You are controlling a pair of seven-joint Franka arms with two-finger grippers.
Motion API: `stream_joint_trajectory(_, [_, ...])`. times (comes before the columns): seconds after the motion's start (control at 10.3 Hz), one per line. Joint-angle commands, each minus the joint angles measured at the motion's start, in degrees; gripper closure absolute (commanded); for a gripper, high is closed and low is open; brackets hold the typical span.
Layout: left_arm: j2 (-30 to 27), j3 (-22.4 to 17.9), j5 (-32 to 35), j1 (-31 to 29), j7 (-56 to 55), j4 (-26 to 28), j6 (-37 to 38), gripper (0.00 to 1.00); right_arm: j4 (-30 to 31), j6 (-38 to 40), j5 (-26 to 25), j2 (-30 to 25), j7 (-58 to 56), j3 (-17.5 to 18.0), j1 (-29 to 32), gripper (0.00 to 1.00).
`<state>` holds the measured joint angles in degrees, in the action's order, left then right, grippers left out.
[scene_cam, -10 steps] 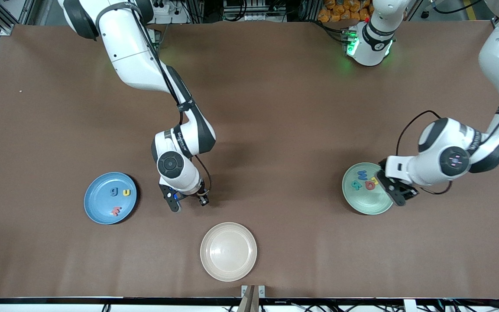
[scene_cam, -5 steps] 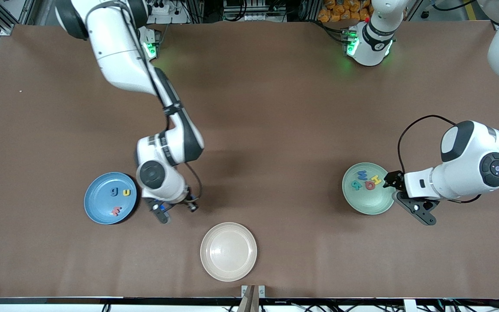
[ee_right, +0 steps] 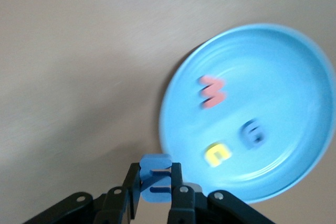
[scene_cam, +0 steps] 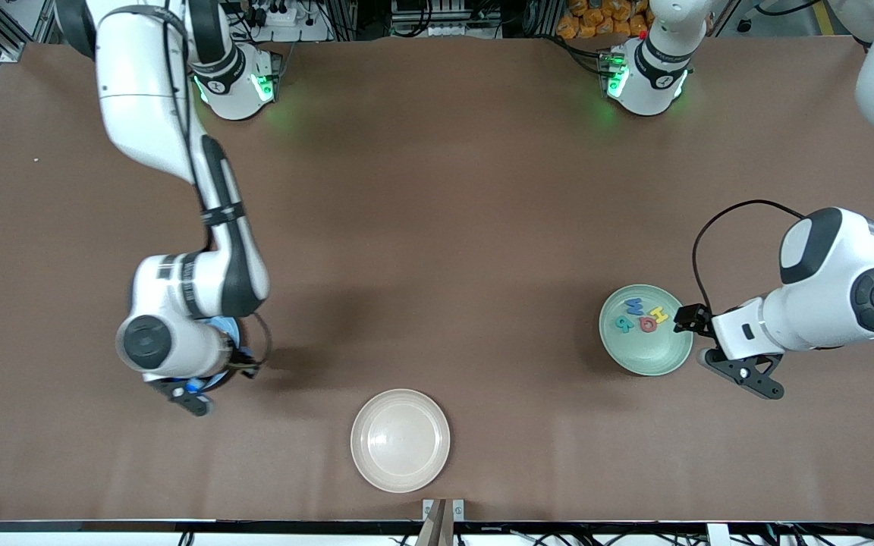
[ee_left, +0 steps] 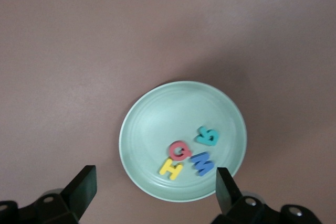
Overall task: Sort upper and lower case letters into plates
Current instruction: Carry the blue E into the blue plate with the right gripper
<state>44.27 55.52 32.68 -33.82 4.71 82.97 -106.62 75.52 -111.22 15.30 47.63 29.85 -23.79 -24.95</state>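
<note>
Right gripper [ee_right: 156, 190] hangs over the rim of the blue plate [ee_right: 294, 66] at the right arm's end of the table, its fingers pinched on a small blue letter [ee_right: 155, 178] whose shape cannot be read. Left gripper [ee_left: 152, 190] hovers beside the mint-green plate [scene_cam: 661, 360] at the left arm's end, fingers spread wide and holding nothing; that arm is still moving.

Three plates sit on the brown table [scene_cam: 467, 189]: the blue one, the mint-green one, and a cream-white plate [scene_cam: 400, 440] nearest the front camera, which holds no letters. All three look rigid and shallow, and likely stay put when a piece drops in.

Mint-green holds four letters: a blue M [ee_left: 202, 163], a teal R [ee_left: 208, 136], a red Q [ee_left: 179, 151] and a yellow H [ee_left: 171, 169], bunched close together. Blue holds three: a red letter [ee_right: 212, 92], a dark blue g [ee_right: 252, 132] and a yellow letter [ee_right: 217, 153].

Each letter looks like light, soft foam, thin and flat, probably best pinched across its narrow edges, as with the held piece. Too hard a squeeze may bend one; a light piece may also cling to a pad on release.
</note>
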Motion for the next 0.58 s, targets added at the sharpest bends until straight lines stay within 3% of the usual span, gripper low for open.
stream_joint_trajectory(0.0, [-4.0,-3.3,-1.8,2.5,-1.8,-0.3,1.5,0.0,0.9,4.2,-0.7,-0.5,-0.4,-0.7,-1.8,1.0])
stream_joint_trajectory(0.19, [-3.8,-4.6,-1.7,3.1,-2.2,0.1,1.5,0.0,1.1,5.6,-2.5,-1.9,-5.7,-2.8,-1.8,1.0])
stream_joint_trajectory(0.49, [-5.2,-6.0,-1.7,5.5,-4.0,0.3,1.5,0.0,0.4,-0.5,-3.0,-1.1,-17.4,-2.7,4.9,1.0])
